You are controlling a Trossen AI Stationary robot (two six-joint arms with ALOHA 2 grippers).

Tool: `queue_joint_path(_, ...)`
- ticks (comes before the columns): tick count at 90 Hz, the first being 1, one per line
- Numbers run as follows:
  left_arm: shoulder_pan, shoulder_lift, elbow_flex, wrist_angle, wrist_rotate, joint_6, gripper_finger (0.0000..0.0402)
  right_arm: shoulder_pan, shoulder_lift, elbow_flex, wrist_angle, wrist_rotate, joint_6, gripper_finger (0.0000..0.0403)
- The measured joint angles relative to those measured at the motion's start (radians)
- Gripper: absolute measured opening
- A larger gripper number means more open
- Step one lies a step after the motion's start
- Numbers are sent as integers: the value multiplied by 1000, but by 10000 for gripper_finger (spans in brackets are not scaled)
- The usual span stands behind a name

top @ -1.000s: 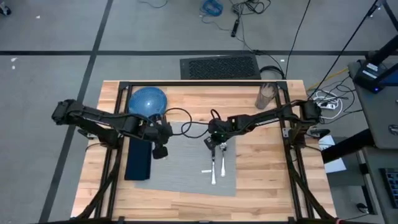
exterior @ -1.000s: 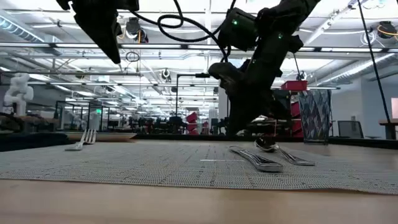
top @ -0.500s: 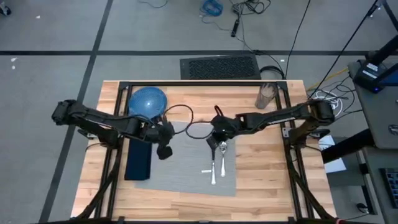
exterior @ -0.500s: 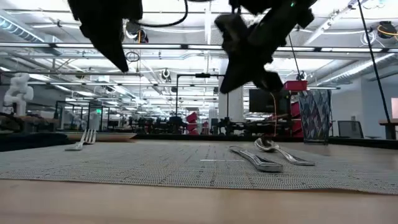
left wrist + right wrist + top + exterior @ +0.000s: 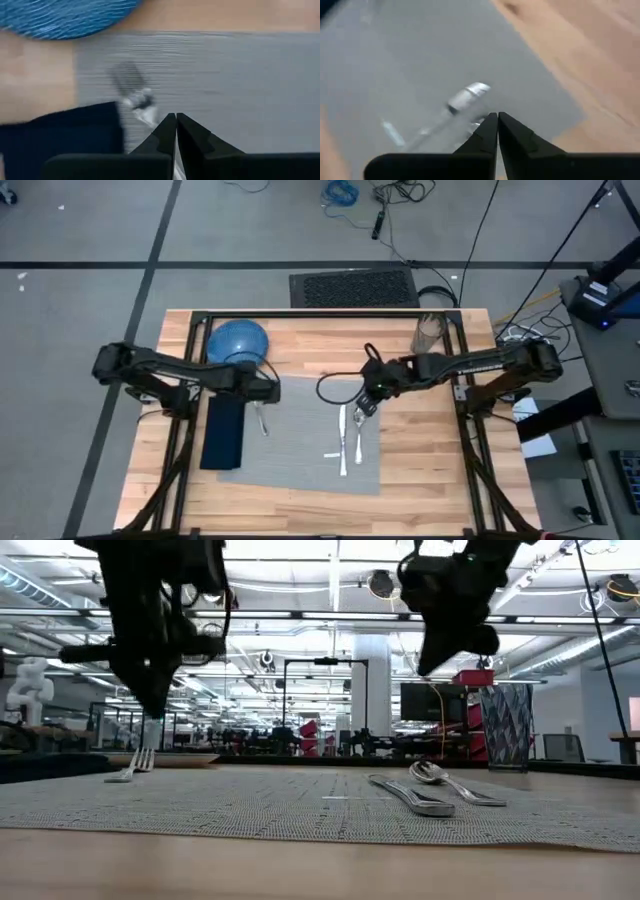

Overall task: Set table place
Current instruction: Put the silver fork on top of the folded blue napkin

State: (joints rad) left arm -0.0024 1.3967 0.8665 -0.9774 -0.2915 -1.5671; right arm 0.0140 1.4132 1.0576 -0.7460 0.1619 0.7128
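The left gripper (image 5: pixel 268 391) hangs above the far left corner of the grey placemat (image 5: pixel 300 465), its fingers (image 5: pixel 165 131) pressed together with nothing between them. Just beside it a fork (image 5: pixel 262 420) lies on the mat's left edge, next to the dark navy napkin (image 5: pixel 222 432) that sits along the mat's left side. The blue dish (image 5: pixel 238 342) rests on the table (image 5: pixel 420 470) beyond the napkin, near the far left corner.

The right gripper (image 5: pixel 366 406) hovers over the far right part of the placemat, its fingers (image 5: pixel 490 131) also closed tight and holding nothing. Below and just in front of it, 2 pieces of cutlery lie side by side on the mat: a knife (image 5: pixel 342 442) and a spoon (image 5: pixel 357 432), seen in the low view resting flat on the woven surface. The placemat lies at the middle of the wooden table, nearer the front edge. A clear glass (image 5: pixel 427 334) stands near the far right corner of the table, well apart from the mat.
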Motion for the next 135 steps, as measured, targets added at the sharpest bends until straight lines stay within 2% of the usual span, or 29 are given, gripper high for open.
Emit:
queue_joint_path(19,40,110,0,7,136,74,0,3,0,-24,-24,-5,14,0)
queue_joint_path(49,40,155,0,68,169,90,3,30,0,-42,-24,-5,9,0)
queue_joint_path(59,35,155,1,96,183,123,25,30,0,-42,-24,-4,8,2)
queue_joint_path(74,9,155,1,98,191,110,90,30,0,-42,-26,-5,5,20)
queue_joint_path(86,6,155,1,86,187,158,130,30,0,-42,-26,-5,-16,33)
queue_joint_path(111,9,155,-3,91,157,124,136,30,0,-42,-21,-2,-22,41)
queue_joint_path(135,9,153,-95,176,201,54,136,30,0,-43,-21,0,-19,41)
